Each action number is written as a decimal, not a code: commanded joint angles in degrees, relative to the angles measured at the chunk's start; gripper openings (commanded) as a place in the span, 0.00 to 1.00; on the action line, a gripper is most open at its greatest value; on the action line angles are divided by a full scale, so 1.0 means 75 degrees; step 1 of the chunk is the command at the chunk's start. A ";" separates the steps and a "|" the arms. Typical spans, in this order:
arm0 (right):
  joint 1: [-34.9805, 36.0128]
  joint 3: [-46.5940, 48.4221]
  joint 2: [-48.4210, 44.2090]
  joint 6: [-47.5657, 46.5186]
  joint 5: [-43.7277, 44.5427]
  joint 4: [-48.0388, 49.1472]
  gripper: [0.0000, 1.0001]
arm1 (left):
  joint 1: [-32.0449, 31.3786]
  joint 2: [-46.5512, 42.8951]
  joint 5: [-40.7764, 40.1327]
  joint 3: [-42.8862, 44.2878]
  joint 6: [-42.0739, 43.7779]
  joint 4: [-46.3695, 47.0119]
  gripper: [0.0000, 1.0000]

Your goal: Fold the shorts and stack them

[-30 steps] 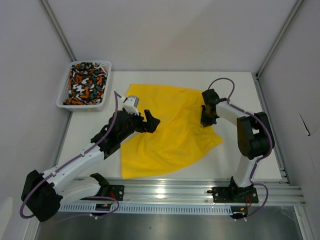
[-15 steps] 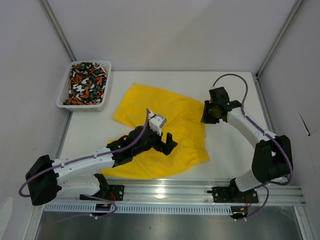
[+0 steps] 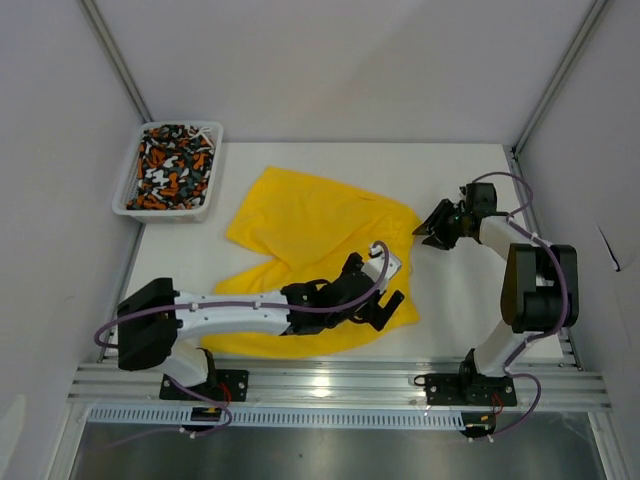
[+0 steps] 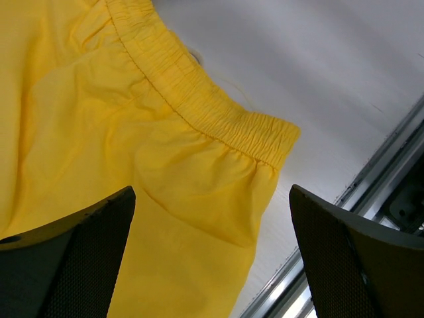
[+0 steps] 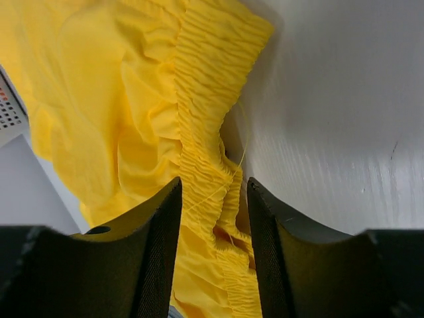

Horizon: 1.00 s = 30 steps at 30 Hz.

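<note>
You are working on a white table (image 3: 470, 300), and the yellow shorts (image 3: 310, 225) are lying spread out on it, not folded yet. Their stretchy waistband (image 4: 199, 109) is running along the right edge of the yellow shorts, from the far corner to the near corner. The two legs are pointing left. I think that band is the line your next move is turning on, because one claw is waiting at each end of it.

A white basket (image 3: 165, 212) is sitting off the far left corner of the yellow shorts, close but not touching. The patterned shorts (image 3: 175, 165) are filling it in a bunched heap, so they are waiting for their turn.

Your left claw (image 4: 211, 199) is hanging over the near right corner of the yellow shorts, with its fingers spread wide and holding nothing. It is the closer claw to that corner. Your right claw (image 5: 213, 182) is sitting at the far right corner of the yellow shorts. Its fingers are standing part way apart with the waistband showing between them, and they do not look to be pinching it.
</note>
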 commanded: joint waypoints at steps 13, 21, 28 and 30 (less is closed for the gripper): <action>-0.0492 0.0163 0.1700 0.1684 -0.1182 0.2792 0.49 | -0.0059 0.2442 -0.0365 0.2751 -0.0408 -0.1738 0.99; -0.0503 0.0105 0.2275 0.2282 -0.1206 0.3694 0.50 | -0.0012 0.3719 -0.0154 0.3737 -0.0466 -0.2138 0.94; -0.0503 0.0268 0.2615 0.2470 -0.1148 0.4070 0.39 | -0.0001 0.4225 0.0571 0.3914 -0.0033 -0.2186 0.65; -0.0503 0.0374 0.2708 0.2447 -0.1135 0.4105 0.34 | -0.0001 0.4213 0.1096 0.3879 0.0026 -0.1987 0.51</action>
